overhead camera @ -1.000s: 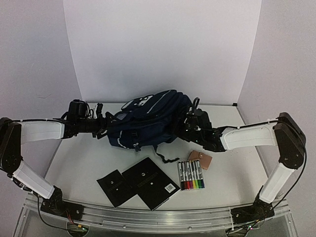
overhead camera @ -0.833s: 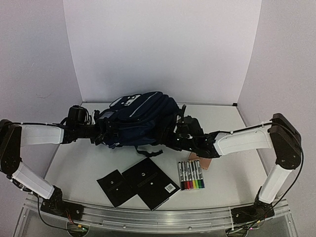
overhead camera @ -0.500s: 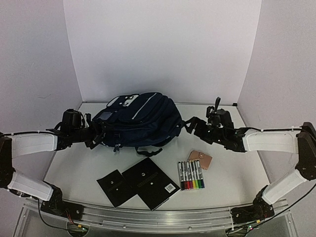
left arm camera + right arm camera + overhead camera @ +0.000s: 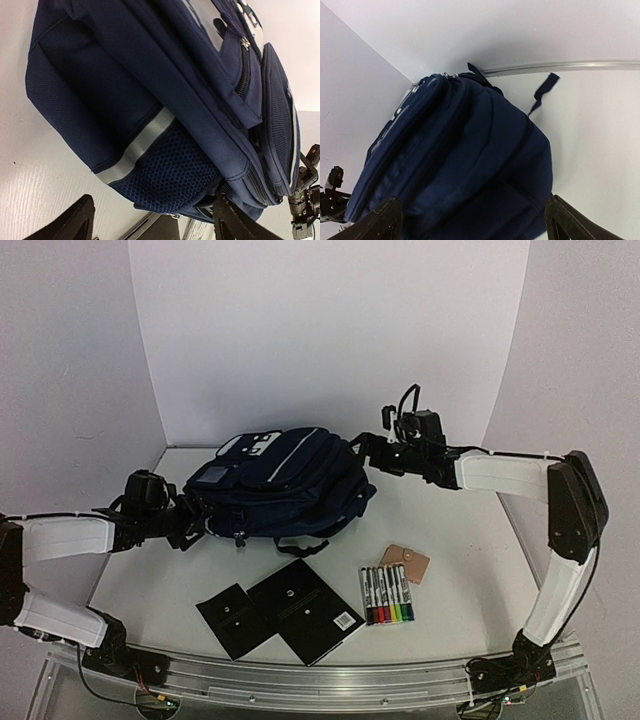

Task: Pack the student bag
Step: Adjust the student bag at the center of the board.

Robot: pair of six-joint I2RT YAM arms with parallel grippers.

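Inventory count, tabletop.
One student bag (image 4: 285, 485); one small black booklet (image 4: 233, 618) and one large black booklet (image 4: 305, 610), two booklets total; one tan wallet (image 4: 405, 562); one marker set (image 4: 386, 595), apparently six pens.

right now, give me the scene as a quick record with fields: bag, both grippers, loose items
bag: student bag lying on the table, white graphic facing up
left gripper: open, at the bag's left end, holding nothing
right gripper: open, near the bag's right end, holding nothing
loose items: large black notebook, small black notebook, marker pack, tan pouch
where they lie: all on the table, nearer the arm bases than the bag
packed so far: none of these four
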